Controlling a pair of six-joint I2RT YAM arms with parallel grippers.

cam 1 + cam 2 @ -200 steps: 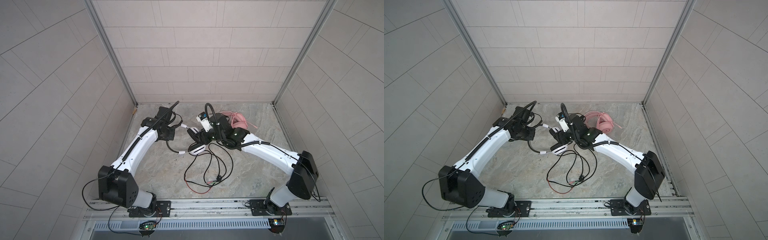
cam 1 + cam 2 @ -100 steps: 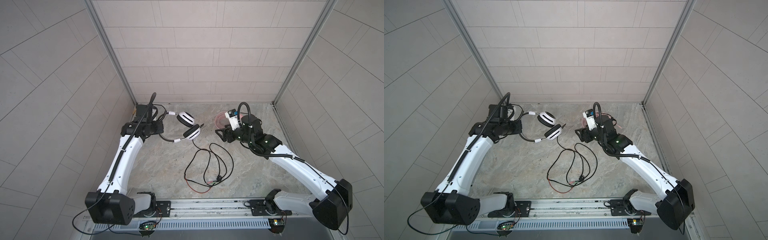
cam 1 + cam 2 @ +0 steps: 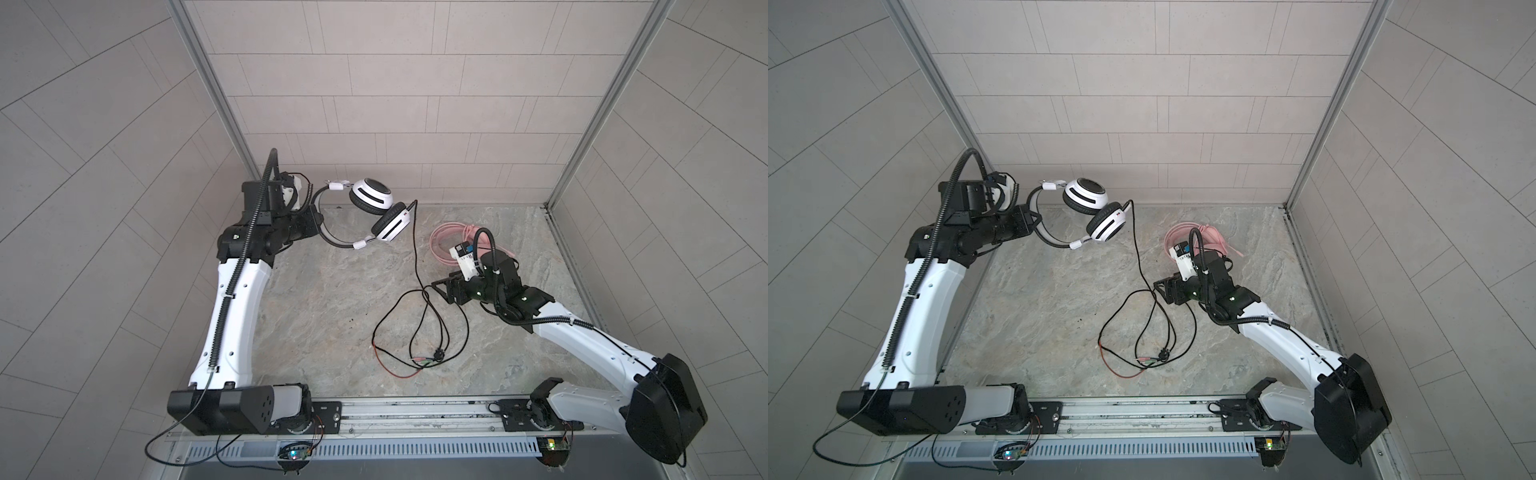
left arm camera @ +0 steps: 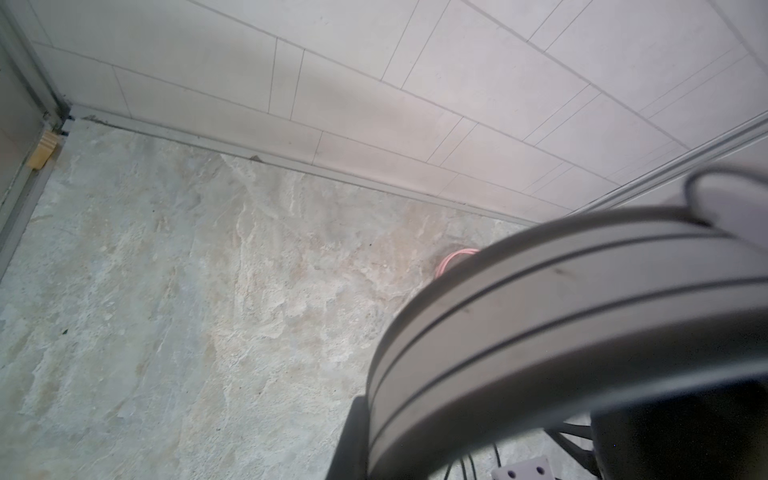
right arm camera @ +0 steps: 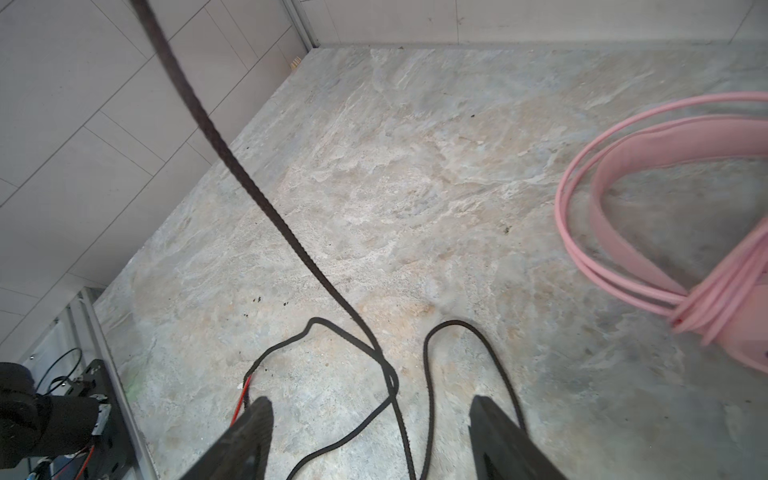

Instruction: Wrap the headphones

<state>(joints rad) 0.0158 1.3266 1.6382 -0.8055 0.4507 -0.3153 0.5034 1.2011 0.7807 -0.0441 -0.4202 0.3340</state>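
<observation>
Since one second ago, both arms have separated from their meeting point at mid-worktop. The left arm has swung back to the far left corner, and the right arm has pulled back to the right. I judge the job on the worktop to be about half complete.

1. White-and-black headset: it is lifted clear of the worktop near the back wall. The left end effector is pressed together on its headband, which fills much of the left wrist view.

2. Pink headset: it lies on the worktop toward the far right, just behind the right wrist. Its pink cable runs in gathered loops bundled against the band. I judge this unit already wrapped, although the arm hides part of it in both top views.

3. Right end effector: its jaws are spread and empty, low over the loose cord.

4. Black cable: it drops from the lower ear cup to the worktop and lies in open, overlapping loops at centre. No turn of it sits on the headset.

5. Plugs: they lie free at the near end of those loops.

By my estimate, three steps remain: gather the black cable, wind it round the held headset, and tuck in the plug end.
</observation>
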